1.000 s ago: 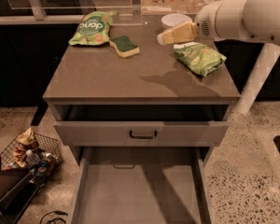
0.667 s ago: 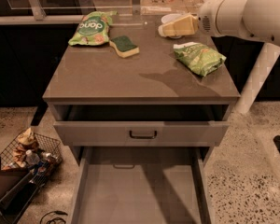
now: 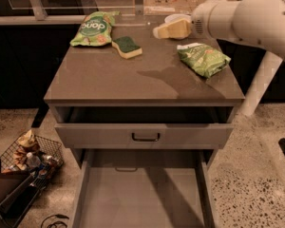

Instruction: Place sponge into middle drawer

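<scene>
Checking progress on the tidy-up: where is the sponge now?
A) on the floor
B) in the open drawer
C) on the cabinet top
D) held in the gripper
C: the sponge lies on the cabinet top beside a green snack bag, apart from the gripper hovering above the top.

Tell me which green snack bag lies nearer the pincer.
The right-hand bag, just in front of the pincer hovering at the back of the countertop; the other bag lies far left, beside the sponge.
</scene>
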